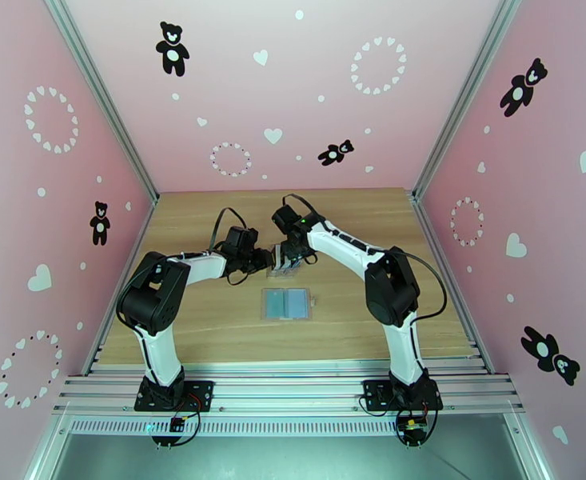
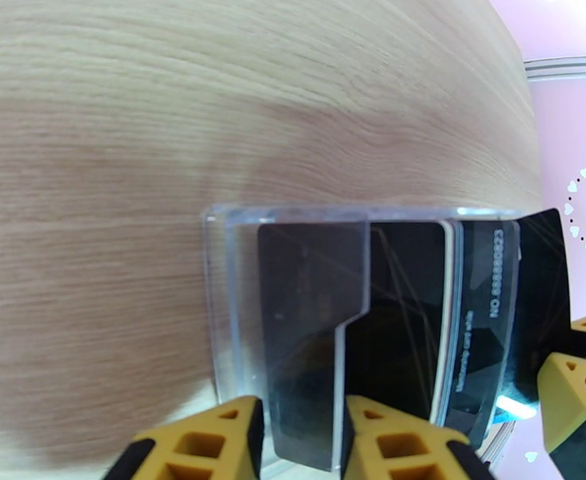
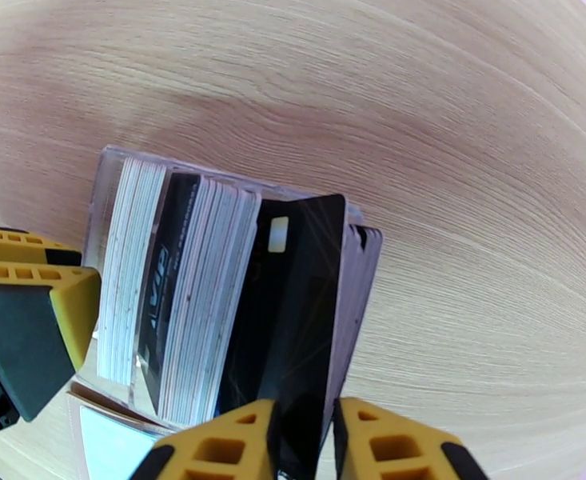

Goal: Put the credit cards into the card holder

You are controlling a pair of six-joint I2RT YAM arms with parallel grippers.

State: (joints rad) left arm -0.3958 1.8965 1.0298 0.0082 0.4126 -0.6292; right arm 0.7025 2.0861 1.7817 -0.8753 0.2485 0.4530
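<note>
On the bench [image 1: 213,330], black card [image 3: 296,314] pinched by its edge in right fingers [image 3: 261,426]; clear stand [image 2: 221,298] clamped in left fingers [image 2: 241,434]. Probably light, stiff, slick; best gripped flat across both faces.

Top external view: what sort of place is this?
Probably a robot recording booth: pink walls with bear stickers, aluminium rails, and a left arm and right arm bolted at a wooden table.
</note>
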